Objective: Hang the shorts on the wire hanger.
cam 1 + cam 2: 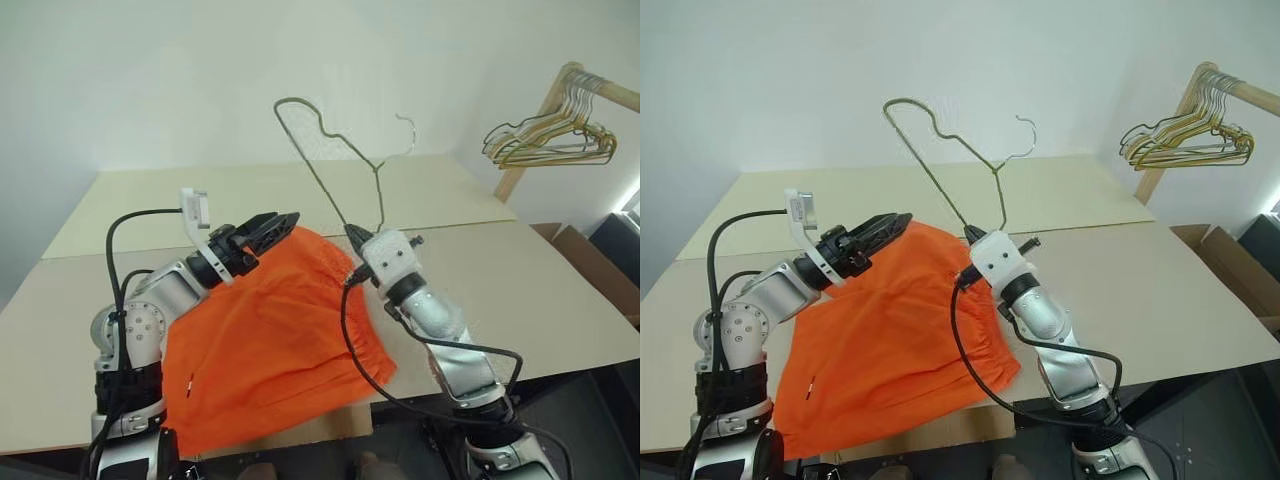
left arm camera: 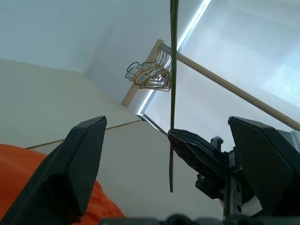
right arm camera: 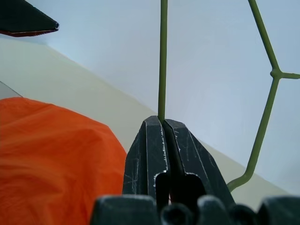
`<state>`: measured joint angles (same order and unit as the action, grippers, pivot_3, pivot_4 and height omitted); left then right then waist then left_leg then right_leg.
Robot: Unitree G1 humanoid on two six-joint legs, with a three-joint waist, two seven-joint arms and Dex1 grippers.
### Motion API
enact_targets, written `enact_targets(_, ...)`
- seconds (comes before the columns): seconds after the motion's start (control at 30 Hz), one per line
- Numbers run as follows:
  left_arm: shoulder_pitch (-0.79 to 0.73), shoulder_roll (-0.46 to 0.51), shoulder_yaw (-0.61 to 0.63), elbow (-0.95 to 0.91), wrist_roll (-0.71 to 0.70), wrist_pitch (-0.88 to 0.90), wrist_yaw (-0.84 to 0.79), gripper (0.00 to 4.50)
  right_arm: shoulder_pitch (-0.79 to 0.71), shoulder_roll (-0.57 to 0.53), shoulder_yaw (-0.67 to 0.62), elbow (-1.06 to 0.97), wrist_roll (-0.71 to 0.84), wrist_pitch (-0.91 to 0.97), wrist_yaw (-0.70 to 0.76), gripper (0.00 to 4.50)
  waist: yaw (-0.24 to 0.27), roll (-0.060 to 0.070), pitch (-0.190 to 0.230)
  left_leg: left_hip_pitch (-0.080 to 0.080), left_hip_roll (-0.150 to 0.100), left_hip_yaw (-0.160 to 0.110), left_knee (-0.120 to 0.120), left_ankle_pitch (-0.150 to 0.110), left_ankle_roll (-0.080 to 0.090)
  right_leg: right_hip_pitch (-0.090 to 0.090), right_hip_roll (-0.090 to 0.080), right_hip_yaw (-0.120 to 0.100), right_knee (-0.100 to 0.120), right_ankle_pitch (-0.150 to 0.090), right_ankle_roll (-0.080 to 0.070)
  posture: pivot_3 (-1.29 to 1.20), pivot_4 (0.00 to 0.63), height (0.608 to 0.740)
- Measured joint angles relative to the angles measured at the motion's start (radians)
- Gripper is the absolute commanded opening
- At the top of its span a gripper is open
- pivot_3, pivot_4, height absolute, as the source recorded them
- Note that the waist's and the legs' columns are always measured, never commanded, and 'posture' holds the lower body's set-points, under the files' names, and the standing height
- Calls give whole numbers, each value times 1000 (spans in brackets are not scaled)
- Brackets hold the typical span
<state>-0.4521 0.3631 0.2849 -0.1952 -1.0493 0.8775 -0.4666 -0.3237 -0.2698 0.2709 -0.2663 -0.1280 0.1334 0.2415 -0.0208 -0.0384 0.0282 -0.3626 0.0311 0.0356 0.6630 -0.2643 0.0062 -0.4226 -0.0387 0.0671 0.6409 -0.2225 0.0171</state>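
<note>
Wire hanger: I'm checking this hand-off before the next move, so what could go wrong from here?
1. The right tool pinches the wire hanger at one thin point while it stands up in the air; it could pivot or slip.
2. The left tool is open and empty, and the shorts lie loose on the table, hanging over its near edge; they could slide off.

A bunch of gold and green hangers (image 1: 552, 140) hangs on a wooden rack (image 1: 545, 110) beside the beige table (image 1: 560, 290).
</note>
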Motion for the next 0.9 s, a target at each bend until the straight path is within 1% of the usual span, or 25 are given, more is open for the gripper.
enact_targets(0.23, 1, -17, 0, -11, -16, -13, -6, 4500, 21, -4, 34, 16, -31, -129, 36, 19, 3, 0, 0, 1, 0, 0, 0, 0, 0, 1, 0, 0, 0, 0, 0, 71, 0, 740)
enact_targets(0.33, -1, -16, 5, -11, -18, -27, -13, 4500, 21, -2, 37, 35, -47, -156, 42, 19, 4, 0, 0, 1, 0, 0, 0, 0, 0, 1, 0, 0, 0, 0, 0, 73, 0, 740)
enact_targets(0.43, -1, -16, 4, -11, -16, -37, -18, 3984, 21, -7, 46, 44, -61, -172, 59, 0, 5, 0, 0, 1, 0, 0, 0, 0, 0, 1, 0, 0, 0, 0, 0, 71, 0, 740)
enact_targets(0.47, -1, -17, 4, -11, -15, -46, -19, 3710, 21, -11, 54, 47, -68, -178, 65, 0, 5, 0, 0, 1, 0, 0, 0, 0, 0, 1, 0, 0, 0, 0, 0, 71, 0, 740)
enact_targets(0.7, -1, -26, -4, -11, -14, -69, -22, 1520, 28, -14, 73, 65, -88, -206, 79, 0, 6, 0, 0, 1, 0, 0, 0, 0, 0, 1, 0, 0, 0, 0, 0, 66, 0, 740)
enact_targets(0.73, -1, -30, -4, -11, -14, -69, -16, 1118, 28, -13, 73, 65, -92, -209, 78, 0, 6, 0, 0, 1, 0, 0, 0, 0, 0, 1, 0, 0, 0, 0, 0, 66, 0, 740)
enact_targets(0.83, -1, -43, -4, -11, -12, -78, -1, 93, 28, 14, 71, 75, -118, -210, 53, 0, 6, 0, 0, 1, 0, 0, 0, 0, 0, 1, 0, 0, 0, 0, 0, 67, 0, 740)
enact_targets(0.9, -1, -53, -5, -10, -4, -98, 13, 40, 28, 28, 71, 84, -133, -210, 39, 0, 6, 0, 0, 1, 0, 0, 0, 0, 0, 1, 0, 0, 0, 0, 0, 70, 0, 740)
